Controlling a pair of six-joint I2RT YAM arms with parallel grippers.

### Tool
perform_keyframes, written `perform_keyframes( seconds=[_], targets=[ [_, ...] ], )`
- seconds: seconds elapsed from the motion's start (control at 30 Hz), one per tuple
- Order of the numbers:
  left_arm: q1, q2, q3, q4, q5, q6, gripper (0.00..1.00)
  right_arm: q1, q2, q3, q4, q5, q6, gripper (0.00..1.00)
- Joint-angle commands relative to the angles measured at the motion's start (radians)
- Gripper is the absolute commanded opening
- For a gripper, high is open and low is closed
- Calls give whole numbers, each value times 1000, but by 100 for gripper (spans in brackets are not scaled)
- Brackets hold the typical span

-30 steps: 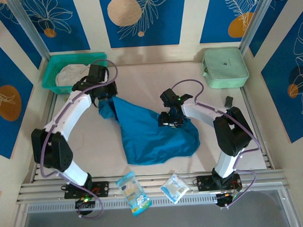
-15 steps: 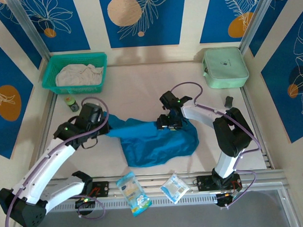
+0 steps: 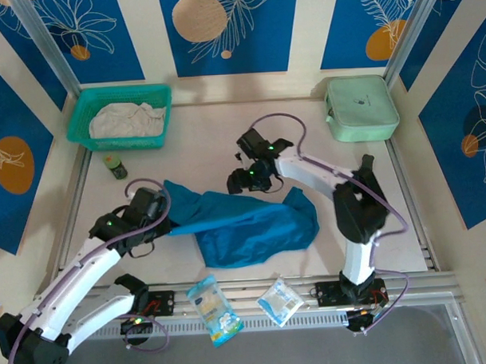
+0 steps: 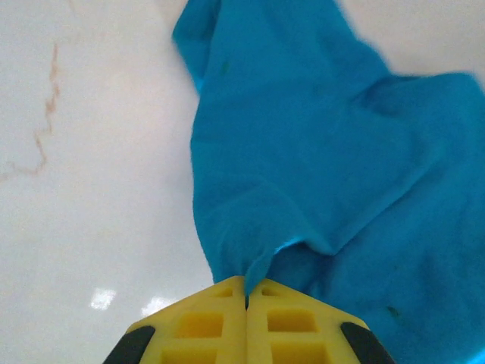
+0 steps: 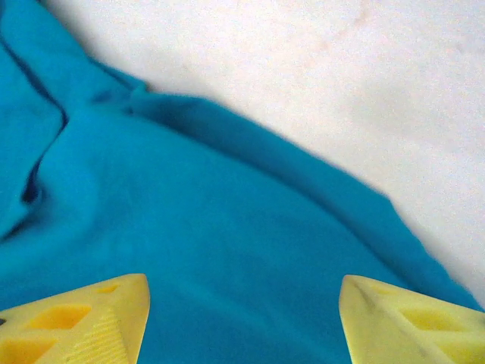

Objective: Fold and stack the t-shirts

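left wrist view: my left jaws are closed on a thin pinch of the teal t-shirt (image 4: 318,152), which lies crumpled mid bench (image 3: 209,139); my right jaws stand wide and empty over its far edge. if i pull, this pinch may slip.

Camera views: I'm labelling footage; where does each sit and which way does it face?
Top external: above, behind the bases, looking down on both arms and the teal-blue t-shirt.
Left wrist: looking along the shut left claw pinching the t-shirt.
Right wrist: looking down between the open right claw onto it.
All share the t-shirt.
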Motion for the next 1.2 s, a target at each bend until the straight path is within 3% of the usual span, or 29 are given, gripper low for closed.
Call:
perform_keyframes(
  seconds=[0.0,0.23,0.8,0.93,1.03,1.1,1.13,1.17],
  targets=[
    [-20,-26,-75,-41,39,-114,0,61,135,128,-54,-14,-56,67],
    [-28,-1,-149,-35,58,-186,0,143,342,318,-95,9,-77,66],
    [-32,98,-191,67,86,-192,0,151,533,578,-137,-73,-100,62],
    [-32,118,-189,85,88,-186,0,144,568,602,-152,-93,-97,48],
    [-32,127,-190,94,89,-183,0,133,564,609,-152,-97,-94,30],
    [-32,126,-189,95,86,-183,0,124,547,616,-156,-88,-94,7],
    [-31,123,-185,96,83,-181,0,119,531,622,-160,-73,-94,0],
    [-32,122,-180,96,80,-178,0,114,513,630,-167,-58,-97,0]
  ],
)
